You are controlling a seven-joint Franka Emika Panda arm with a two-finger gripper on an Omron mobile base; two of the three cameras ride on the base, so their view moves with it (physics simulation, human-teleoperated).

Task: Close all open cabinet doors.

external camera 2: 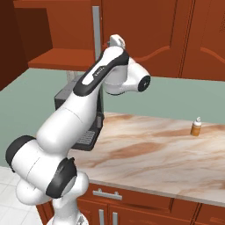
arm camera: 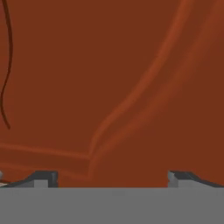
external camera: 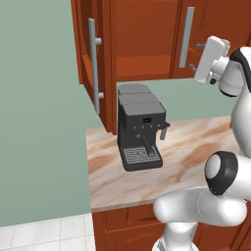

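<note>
Left base view: open cabinet door (external camera: 93, 59), swung out edge-on over the bench (external camera: 196, 147) left of the coffee machine (external camera: 139, 127), long handle vertical, lying well left of the gripper (external camera: 200, 62), whose spread jaws face a closed door (arm camera: 131, 87) close up.

white rounded arm (external camera 2: 66, 118), dark joints
</note>
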